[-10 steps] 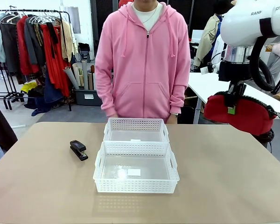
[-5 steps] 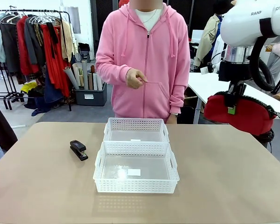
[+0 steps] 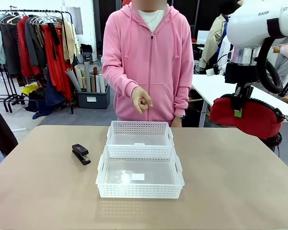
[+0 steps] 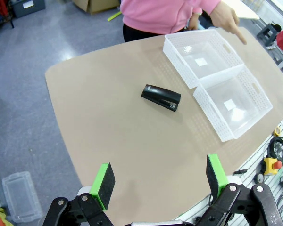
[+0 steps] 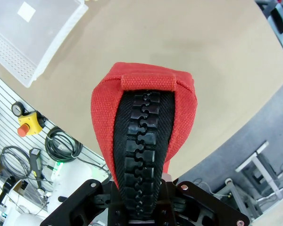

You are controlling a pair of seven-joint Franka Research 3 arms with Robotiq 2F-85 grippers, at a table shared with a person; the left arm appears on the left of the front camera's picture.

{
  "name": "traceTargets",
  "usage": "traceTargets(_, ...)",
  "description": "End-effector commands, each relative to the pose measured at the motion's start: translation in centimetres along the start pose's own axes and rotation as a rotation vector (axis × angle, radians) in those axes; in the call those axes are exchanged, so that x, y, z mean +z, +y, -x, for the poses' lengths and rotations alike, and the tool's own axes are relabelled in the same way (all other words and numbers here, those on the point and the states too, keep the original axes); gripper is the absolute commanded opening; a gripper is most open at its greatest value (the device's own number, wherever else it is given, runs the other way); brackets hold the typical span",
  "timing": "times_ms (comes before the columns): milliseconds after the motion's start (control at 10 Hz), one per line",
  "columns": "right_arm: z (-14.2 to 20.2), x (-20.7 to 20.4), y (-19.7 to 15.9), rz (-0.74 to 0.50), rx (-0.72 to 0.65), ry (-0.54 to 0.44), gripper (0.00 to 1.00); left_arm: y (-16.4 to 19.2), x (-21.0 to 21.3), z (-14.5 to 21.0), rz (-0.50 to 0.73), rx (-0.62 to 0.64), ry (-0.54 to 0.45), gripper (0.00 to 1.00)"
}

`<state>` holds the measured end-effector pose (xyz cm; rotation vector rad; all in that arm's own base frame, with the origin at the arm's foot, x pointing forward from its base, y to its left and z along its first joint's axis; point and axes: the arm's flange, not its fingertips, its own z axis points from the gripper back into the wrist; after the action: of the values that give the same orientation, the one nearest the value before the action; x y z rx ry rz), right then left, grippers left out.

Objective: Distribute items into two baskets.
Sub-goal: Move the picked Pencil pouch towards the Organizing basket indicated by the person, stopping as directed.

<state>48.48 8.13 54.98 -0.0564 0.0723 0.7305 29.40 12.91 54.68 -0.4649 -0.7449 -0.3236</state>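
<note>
Front view: table (image 3: pixel 38 191), clothes rack (image 3: pixel 36 36); right end effector (image 3: pixel 238 113) grips pouch (image 3: pixel 259 120), left one (image 4: pixel 159 178) gapes.

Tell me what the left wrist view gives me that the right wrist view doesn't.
Left wrist view: the black stapler lying on the table beside the baskets, the far basket, the person's hand pointing down near it, and the open left gripper. Right wrist view: the red pouch, zip facing the camera, clamped in the right gripper and held in the air. Shared: the tan table and the near basket, which is empty.
</note>
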Motion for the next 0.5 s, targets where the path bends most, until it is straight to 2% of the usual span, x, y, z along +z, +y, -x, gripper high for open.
traceTargets(0,0.08,0.27,0.05,0.002,0.004,0.0,0.0,0.01,0.0,0.01,0.001,-0.002,-0.003,1.0)
traceTargets(400,0.08,0.27,0.05,0.002,0.004,0.0,0.0,0.01,0.0,0.01,0.001,-0.002,-0.003,1.0)
